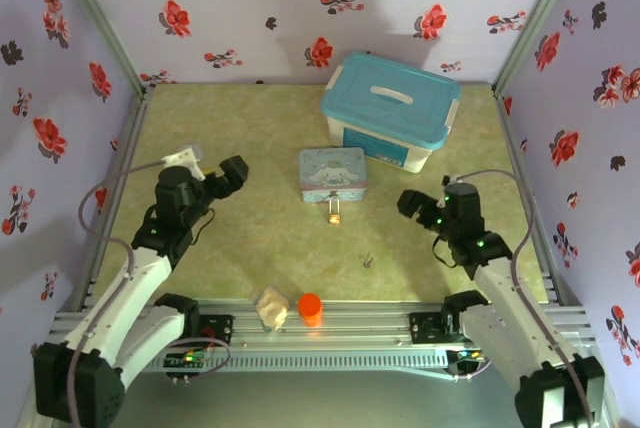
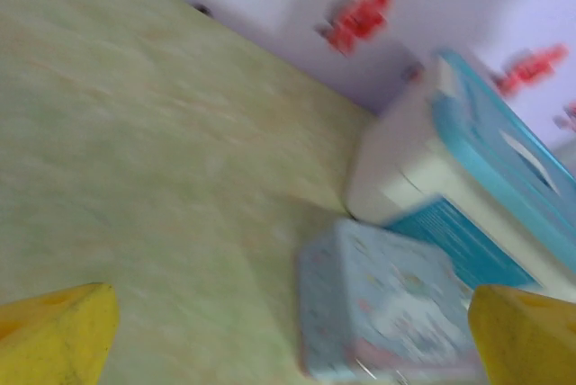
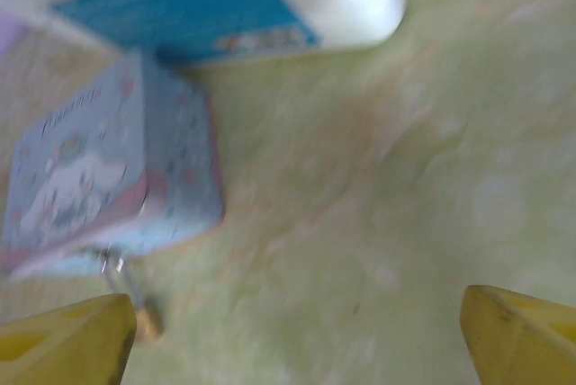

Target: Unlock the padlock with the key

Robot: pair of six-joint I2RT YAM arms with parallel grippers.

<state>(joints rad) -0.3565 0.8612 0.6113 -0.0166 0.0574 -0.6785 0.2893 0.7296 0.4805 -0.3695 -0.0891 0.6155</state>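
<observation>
Your left gripper (image 1: 232, 176) and right gripper (image 1: 412, 203) were both spread wide and held nothing. The padlock (image 1: 334, 214) lay just by the blue tin (image 1: 332, 174). The key (image 1: 368, 260) lay near the padlock, not touching. I think no step was done yet.

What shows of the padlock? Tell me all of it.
The padlock is tiny, with a brass-gold body and a thin grey metal shackle. It lies on the green table right at the near edge of the pale blue cartoon tin, shackle end toward the tin, body toward the arms. The right wrist view blurs it, so I cannot tell whether the shackle is shut or hooks the tin's clasp. Only the table, perhaps the tin, touches it.
</observation>
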